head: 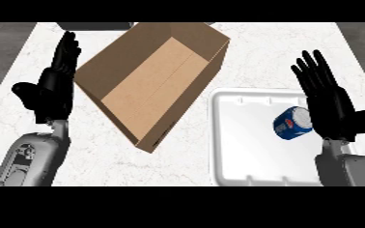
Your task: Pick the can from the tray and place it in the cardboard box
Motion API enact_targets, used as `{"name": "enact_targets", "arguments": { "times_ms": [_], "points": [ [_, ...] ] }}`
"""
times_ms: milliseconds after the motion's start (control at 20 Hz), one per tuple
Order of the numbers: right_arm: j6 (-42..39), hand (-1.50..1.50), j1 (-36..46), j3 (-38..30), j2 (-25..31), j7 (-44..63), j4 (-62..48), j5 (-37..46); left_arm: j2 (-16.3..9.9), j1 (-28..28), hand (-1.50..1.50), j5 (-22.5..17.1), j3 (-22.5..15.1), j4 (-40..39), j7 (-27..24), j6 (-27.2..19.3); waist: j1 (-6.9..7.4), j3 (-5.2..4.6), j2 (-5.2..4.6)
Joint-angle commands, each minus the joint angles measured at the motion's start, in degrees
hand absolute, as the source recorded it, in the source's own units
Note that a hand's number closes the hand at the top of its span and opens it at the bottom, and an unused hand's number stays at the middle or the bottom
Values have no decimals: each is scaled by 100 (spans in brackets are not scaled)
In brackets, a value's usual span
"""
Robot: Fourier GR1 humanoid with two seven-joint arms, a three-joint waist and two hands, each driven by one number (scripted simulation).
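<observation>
A blue can (pixel 293 122) with a silver top stands upright in the white tray (pixel 246 140) at the lower right. The open cardboard box (pixel 158 77) sits left of the tray, turned at an angle, with nothing inside. My right hand (pixel 327 101) is open with straight fingers pointing up, right beside the can and partly over the tray's right edge. At the far left my left hand (pixel 53 87) rests open, fingers up, just left of the box.
The white marble counter (pixel 285 48) spreads around the box and tray. A dark grey object (pixel 96 26) shows at the top edge behind the box. Dark floor runs past the counter's left and right edges.
</observation>
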State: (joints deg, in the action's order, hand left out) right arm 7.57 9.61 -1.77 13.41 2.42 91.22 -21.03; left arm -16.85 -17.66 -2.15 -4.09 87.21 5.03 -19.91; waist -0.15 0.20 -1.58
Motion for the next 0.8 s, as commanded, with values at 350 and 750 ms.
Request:
{"name": "enact_targets", "arguments": {
  "times_ms": [350, 750],
  "points": [
    [-2953, -150, 733, 727, 2526, -403, 609, 1191, -816, 799, 0, 567, -29, -794, 221, 327, 392, -106, 199],
    [-5174, -150, 27, 414, 2588, -3774, -1847, 830, -1177, 911, 0, 533, 198, -1041, 101, 606, 239, 26, 50]
  ]
}}
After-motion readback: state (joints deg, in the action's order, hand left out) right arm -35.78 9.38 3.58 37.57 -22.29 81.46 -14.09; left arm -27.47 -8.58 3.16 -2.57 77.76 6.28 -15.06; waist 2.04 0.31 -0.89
